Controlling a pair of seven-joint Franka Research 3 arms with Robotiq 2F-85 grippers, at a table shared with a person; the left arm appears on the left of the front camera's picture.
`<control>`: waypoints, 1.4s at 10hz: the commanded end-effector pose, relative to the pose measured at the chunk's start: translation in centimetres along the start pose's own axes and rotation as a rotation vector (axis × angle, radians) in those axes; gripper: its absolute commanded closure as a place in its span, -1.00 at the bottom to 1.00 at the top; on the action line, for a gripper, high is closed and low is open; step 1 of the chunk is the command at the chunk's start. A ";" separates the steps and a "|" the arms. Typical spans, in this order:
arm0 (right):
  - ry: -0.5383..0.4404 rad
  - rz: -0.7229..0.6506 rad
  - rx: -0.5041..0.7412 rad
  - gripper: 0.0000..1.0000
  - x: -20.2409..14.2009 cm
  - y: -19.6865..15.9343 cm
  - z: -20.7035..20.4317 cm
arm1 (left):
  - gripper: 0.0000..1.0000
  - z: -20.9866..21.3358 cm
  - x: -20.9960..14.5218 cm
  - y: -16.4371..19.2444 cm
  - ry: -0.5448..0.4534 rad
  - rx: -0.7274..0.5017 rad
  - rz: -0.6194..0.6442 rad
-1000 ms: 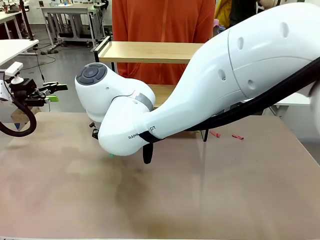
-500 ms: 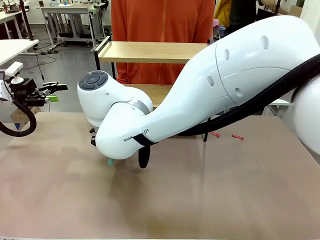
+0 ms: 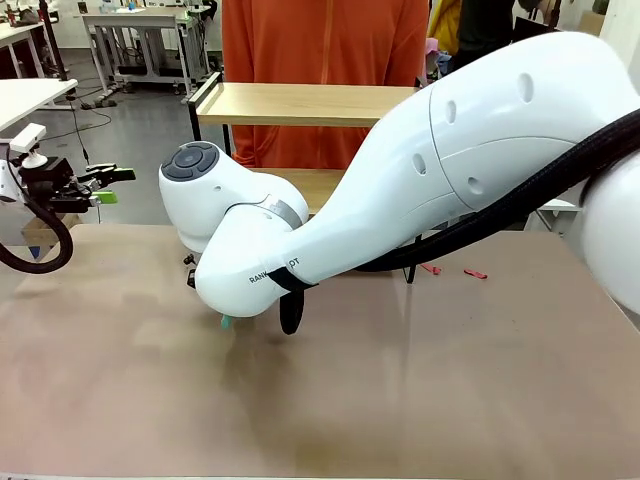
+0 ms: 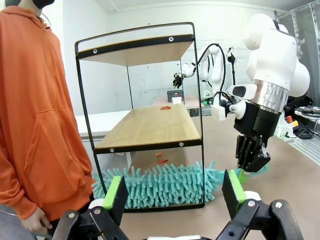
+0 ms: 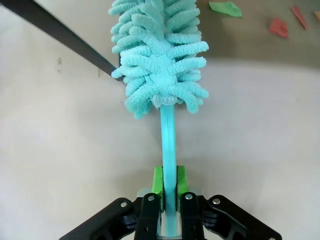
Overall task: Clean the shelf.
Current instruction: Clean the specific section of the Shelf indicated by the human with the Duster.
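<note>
the right jaws were clamped on the thin handle of the teal duster [image 5: 160, 65]. its fluffy head lay straight ahead of them on the bench [image 5: 60, 150], just beside, perhaps touching, a black rail of the shelf [image 4: 150, 125]. the left jaws stood apart and empty, with the shelf well ahead of them and a person [image 4: 35, 110] close at its side. red scraps [image 5: 278, 27] lay beyond the duster head, farther from the right jaws. the likely trouble was the head snagging on the thin frame, so that a sweep dragged or tipped the light shelf toward the person. the slim handle might also twist between the pads. against a second before, the right wrist had sunk a little closer to the bench and more of the teal handle showed below it. the left arm had not moved.
</note>
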State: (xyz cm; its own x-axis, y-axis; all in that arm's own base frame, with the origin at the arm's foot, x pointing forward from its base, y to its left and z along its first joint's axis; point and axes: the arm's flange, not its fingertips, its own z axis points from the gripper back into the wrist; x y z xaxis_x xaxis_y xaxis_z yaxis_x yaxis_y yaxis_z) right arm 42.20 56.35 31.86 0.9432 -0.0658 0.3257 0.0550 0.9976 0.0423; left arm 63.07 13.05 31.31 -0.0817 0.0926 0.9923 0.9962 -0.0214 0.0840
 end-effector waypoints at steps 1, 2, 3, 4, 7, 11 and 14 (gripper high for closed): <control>0.042 -0.031 -0.010 0.74 0.2 -2.7 -0.6 | -1.00 -0.2 0.3 0.0 -0.004 -0.004 -0.006; 0.053 -0.038 -0.024 0.74 0.3 -3.8 -1.0 | -1.00 -0.2 0.3 0.0 -0.004 -0.004 -0.006; 0.083 -0.039 -0.035 0.74 0.5 -5.1 -1.4 | -1.00 -0.2 0.3 0.0 -0.004 -0.004 -0.006; 0.104 -0.047 -0.042 0.74 0.8 -6.4 -1.7 | -1.00 -0.2 0.3 0.0 -0.004 -0.004 -0.006; 0.150 -0.089 -0.041 0.74 1.3 -11.3 -1.3 | -1.00 -0.2 0.3 0.0 -0.004 -0.004 -0.006; 0.224 -0.138 -0.063 0.74 2.0 -17.6 -0.6 | -1.00 -0.2 0.3 0.0 -0.004 -0.004 -0.006; 0.288 -0.183 -0.152 0.74 2.5 -22.6 -0.4 | -1.00 -0.2 0.3 0.0 -0.004 -0.004 -0.006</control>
State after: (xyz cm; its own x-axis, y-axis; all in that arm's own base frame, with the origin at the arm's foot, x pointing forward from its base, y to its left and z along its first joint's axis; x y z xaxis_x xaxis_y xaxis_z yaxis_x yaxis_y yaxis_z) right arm 44.01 35.63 31.15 0.9620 -0.2512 0.1071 0.2567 0.9656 -0.0413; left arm 63.08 13.05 31.31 -0.0816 0.0927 0.9923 0.9962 -0.0214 0.0840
